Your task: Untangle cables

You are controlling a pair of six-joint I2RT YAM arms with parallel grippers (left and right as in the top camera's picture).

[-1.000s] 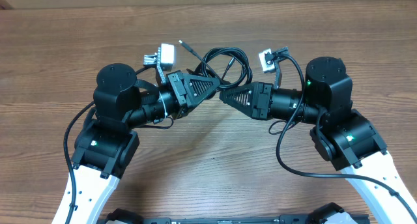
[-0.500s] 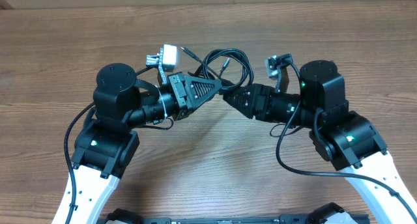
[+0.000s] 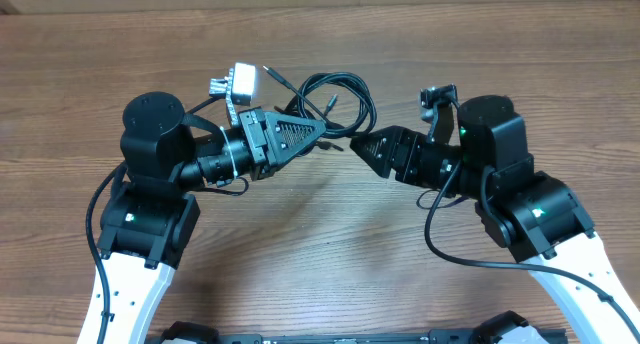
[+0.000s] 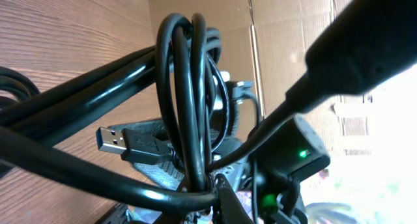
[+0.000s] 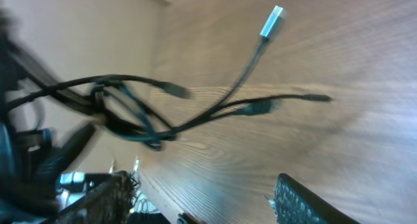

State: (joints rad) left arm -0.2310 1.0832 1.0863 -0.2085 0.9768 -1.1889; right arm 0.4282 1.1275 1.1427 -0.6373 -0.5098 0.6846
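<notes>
L gripper [image 3: 318, 141]: clamped tight on the cables [image 3: 338, 102], pinching the bundle at its near end.
R gripper [image 3: 360, 144]: jaws wide apart, nothing btwn them; tip just beside L's tip, clear of the cords.
Cables: loop sits fwd of both tips, toward the far edge of the table [image 3: 300, 244]; one plug end [image 3: 270, 72] trails out far-left.
Long axis: bundle runs from L's tip diag. fwd-right.
Key relation: tangle lies just fwd of R's open tip. R is the free arm and near, so prob. a short reach fwd to catch a strand, then pull opp. to L.
</notes>
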